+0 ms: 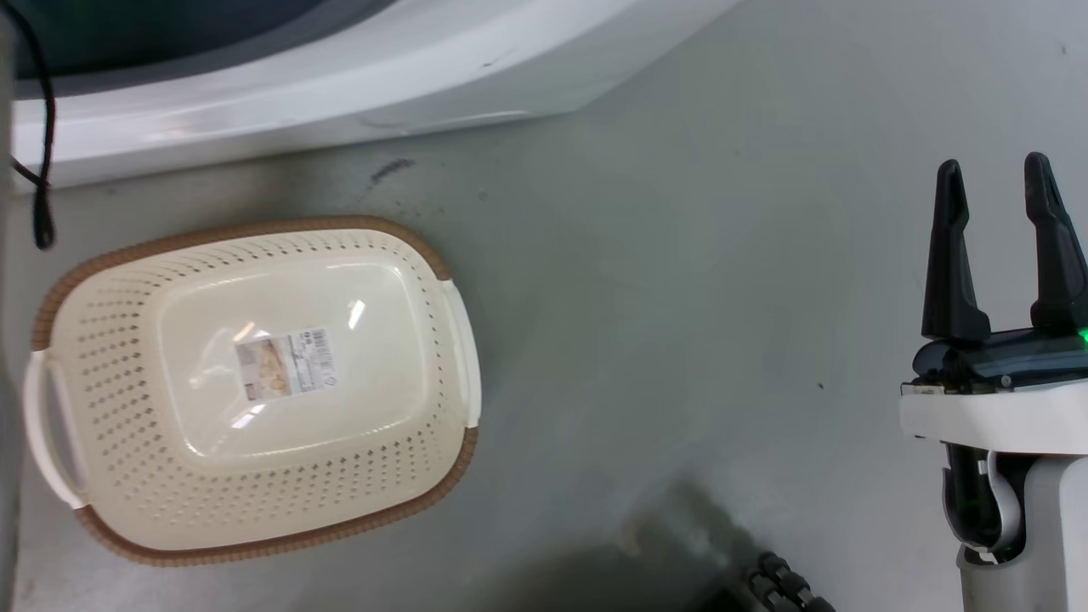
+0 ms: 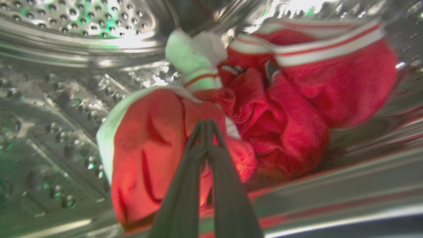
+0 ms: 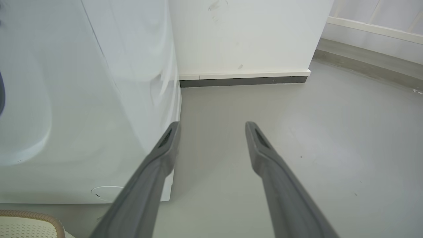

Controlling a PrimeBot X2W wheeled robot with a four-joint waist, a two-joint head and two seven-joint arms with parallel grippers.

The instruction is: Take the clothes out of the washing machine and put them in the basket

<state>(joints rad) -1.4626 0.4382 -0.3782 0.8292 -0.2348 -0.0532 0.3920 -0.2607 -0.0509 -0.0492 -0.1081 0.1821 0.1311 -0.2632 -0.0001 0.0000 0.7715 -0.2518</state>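
Grey floor carries everything outside the machine, and it meets a white wall at a dark skirting strip behind the machine's corner.

One white washing machine stands on the floor. Its steel drum, dotted with holes, shows in the left wrist view.

One cream basket stands on the floor near the foot of the machine, apart from it, with its opening facing up. Its long axis runs roughly along the machine's front, slightly askew. It has two white handles, one at each short end, and one paper label on its bottom.

One red jersey lies bunched inside the drum. The heap runs from the lower left to the upper right of the left wrist view, and its white striped trim is at the upper end.

The right gripper hangs over bare floor, well apart from the basket, with its two fingers spread and nothing between them.

The left gripper is inside the drum with its fingers pressed together. The tips are at a fold of the jersey, but I cannot tell whether any cloth is caught between them.
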